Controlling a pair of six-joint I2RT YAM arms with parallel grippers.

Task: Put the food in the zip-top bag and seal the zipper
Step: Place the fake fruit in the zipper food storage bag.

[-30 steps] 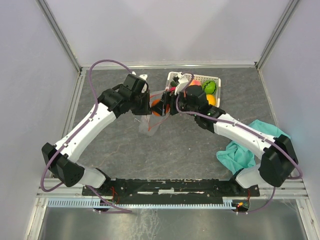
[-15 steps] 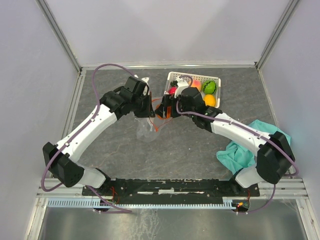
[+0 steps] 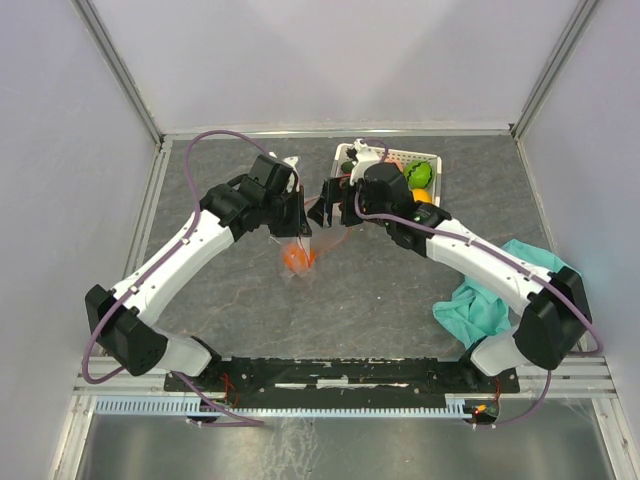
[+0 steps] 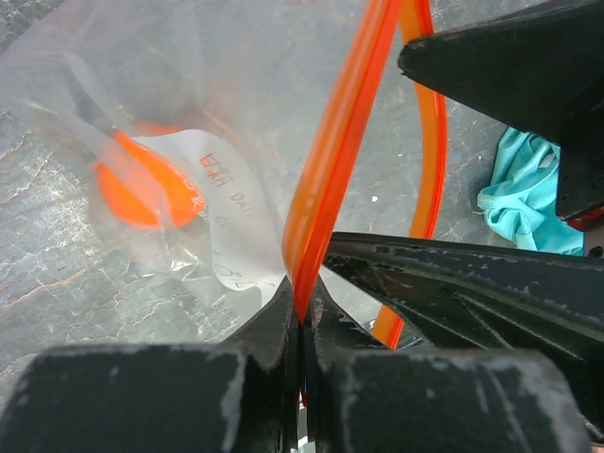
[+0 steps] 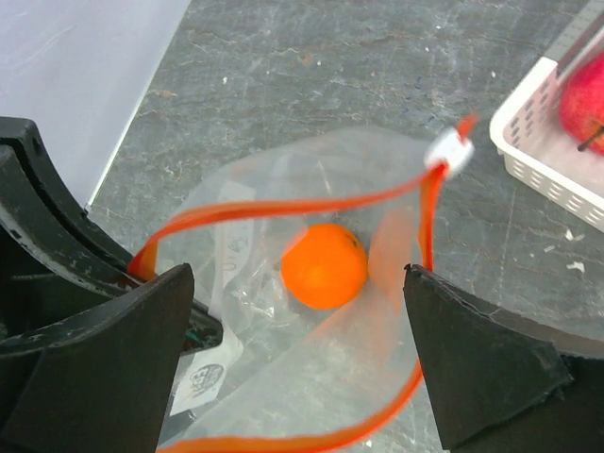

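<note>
orange (image 5: 324, 265) in the bag (image 5: 293, 377) — below, between the spread right fingers (image 5: 104, 368).

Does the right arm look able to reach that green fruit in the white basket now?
Probably yes. The right arm's fingers are open and empty, and the green fruit lies uncovered in the open-topped white basket just beside its wrist.

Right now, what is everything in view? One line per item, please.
zip-top bag: one, clear, centre, mouth open
zipper: one, red, along the bag's mouth
orange: one, orange, inside the bag
basket: one, white, beyond the bag
red apple: one, red, in basket
green melon: one, green, in basket
yellow-orange fruit: one, in basket
cloth: one, teal, near right
table: one, grey, under everything
left fingers: black, shut on the zipper
right fingers: black, open above the bag
</note>
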